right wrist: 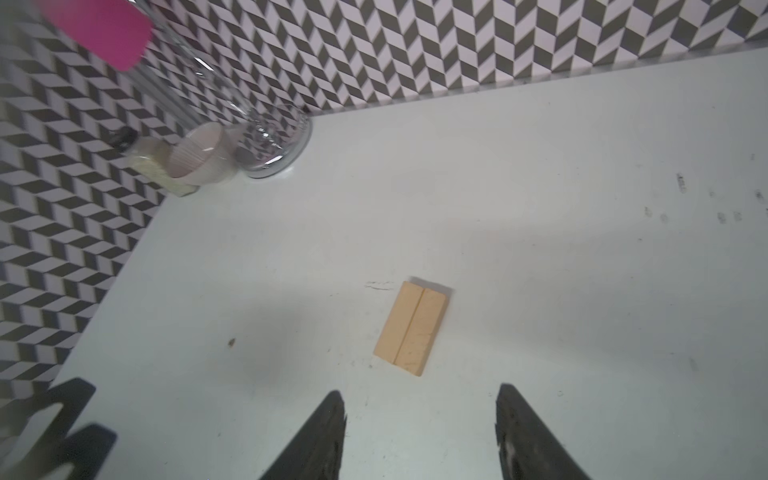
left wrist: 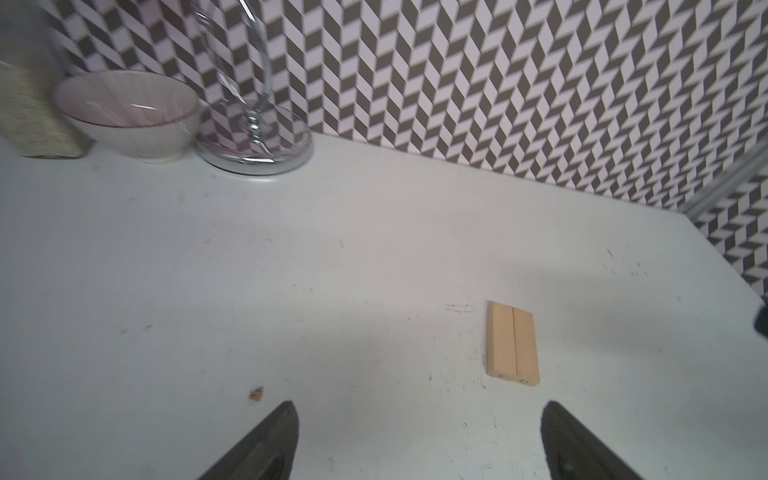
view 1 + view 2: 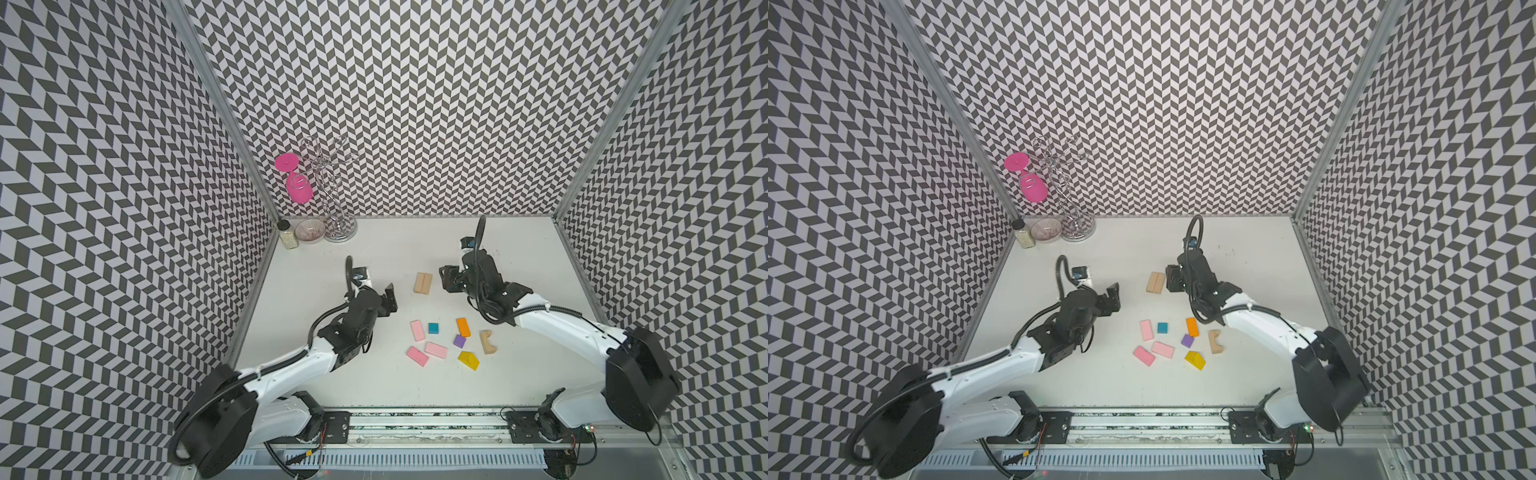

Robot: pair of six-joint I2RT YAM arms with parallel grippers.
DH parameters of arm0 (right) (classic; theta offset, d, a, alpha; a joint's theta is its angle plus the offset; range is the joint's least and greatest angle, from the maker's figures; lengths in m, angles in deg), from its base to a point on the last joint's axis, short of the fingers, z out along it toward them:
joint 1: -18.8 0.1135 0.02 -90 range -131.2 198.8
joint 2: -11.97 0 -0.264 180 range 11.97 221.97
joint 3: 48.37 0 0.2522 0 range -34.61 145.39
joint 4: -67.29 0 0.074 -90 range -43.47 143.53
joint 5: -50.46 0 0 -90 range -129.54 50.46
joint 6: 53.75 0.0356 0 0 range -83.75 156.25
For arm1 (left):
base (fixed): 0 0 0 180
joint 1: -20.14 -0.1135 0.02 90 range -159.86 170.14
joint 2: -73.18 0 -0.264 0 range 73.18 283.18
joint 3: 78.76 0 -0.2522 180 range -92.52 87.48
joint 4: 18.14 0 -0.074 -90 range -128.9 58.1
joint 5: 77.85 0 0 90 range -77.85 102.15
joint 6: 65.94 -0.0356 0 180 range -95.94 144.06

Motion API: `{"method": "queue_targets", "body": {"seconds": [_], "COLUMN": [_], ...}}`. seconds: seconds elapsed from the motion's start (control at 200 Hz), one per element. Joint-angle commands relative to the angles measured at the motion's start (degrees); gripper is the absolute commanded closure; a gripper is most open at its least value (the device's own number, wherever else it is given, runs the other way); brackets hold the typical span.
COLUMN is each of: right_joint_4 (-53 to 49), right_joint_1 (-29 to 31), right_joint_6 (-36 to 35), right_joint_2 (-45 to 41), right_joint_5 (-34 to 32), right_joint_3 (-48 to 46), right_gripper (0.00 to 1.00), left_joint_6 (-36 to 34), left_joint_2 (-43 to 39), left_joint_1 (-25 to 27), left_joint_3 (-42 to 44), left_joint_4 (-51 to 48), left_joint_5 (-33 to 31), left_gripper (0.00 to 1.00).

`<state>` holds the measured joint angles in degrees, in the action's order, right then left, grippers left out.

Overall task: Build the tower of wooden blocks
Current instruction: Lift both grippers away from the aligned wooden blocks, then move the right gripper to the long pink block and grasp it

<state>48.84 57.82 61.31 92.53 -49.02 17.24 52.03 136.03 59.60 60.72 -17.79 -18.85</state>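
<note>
Right gripper (image 3: pixel 445 279), jaws apart and empty, hangs just beside the two tan bars (image 3: pixel 423 283), which lie flat and touching, long axes toward the back wall; left gripper (image 3: pixel 390 297), jaws likewise parted, is farther off; the coloured blocks (image 3: pixel 435 350) lie loose, unstacked

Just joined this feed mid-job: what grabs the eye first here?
The black-and-white chevron walls dominate, with a pink goblet hanging upside down on a wire rack in the far left corner. On the table, coloured blocks lie scattered near the middle, and two tan bars sit side by side beyond them, between the left gripper and right gripper, both open.
</note>
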Motion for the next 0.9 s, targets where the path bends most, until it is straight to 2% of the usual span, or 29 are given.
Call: {"method": "queue_targets", "body": {"seconds": [0.0,0.095,0.165,0.306,0.516,0.896], "right_joint_4": [4.5,3.1,3.0,2.3,-1.2,-5.4], "right_joint_1": [5.8,9.8,12.0,15.9,19.4,19.7], "right_joint_6": [2.1,2.4,2.9,3.6,4.8,6.4], "right_joint_2": [-1.2,-0.1,2.1,9.0,17.8,18.9], "right_joint_5": [-1.6,-3.3,-4.0,-4.5,-7.3,-12.5], "right_joint_3": [-5.4,-6.3,-6.5,-4.8,-1.3,-0.7], "right_gripper": [0.38,0.36,0.36,0.39,0.42,0.51], "left_joint_6": [-0.9,2.6,3.6,4.1,3.8,3.5], "left_joint_2": [-3.6,-4.1,-3.8,-5.4,-6.0,-4.0], "left_joint_1": [-5.8,-13.0,-15.9,-16.0,-16.0,-16.0], "left_joint_3": [6.4,9.3,9.0,10.7,11.1,10.1], "left_joint_4": [3.0,2.9,1.4,3.2,3.6,3.6], "left_joint_5": [-6.4,-2.5,1.4,-0.5,0.3,0.5], "left_gripper": [0.07,0.06,0.07,0.05,0.03,0.03]}}
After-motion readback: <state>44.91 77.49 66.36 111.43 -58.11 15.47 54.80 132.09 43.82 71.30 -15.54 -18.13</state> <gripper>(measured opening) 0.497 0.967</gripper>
